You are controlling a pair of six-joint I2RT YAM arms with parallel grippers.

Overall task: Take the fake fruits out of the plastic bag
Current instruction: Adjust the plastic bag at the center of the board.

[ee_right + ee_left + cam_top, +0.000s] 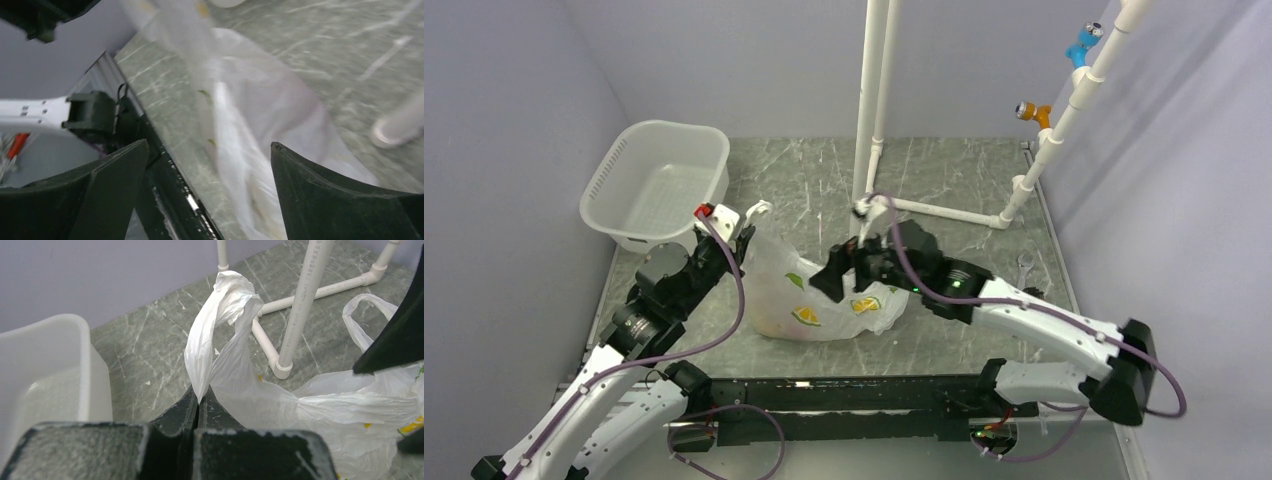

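The plastic bag (819,295), thin, white and printed with citrus slices, lies in the middle of the table. My left gripper (746,232) is shut on one of its handles, pinched between the fingertips in the left wrist view (200,401), with the bag (320,410) stretched away to the right. My right gripper (842,272) hovers open over the bag's right side; its jaws stand wide apart in the right wrist view (210,150) with blurred bag film (260,125) between and below them. The fake fruits are mostly hidden; they show only faintly through the bag's lower left in the top view.
A rigid white perforated tub (656,180) stands at the back left, close to my left arm; it also shows in the left wrist view (45,370). A white pipe frame (879,110) rises behind the bag, with another slanted pipe (1074,110) at the right.
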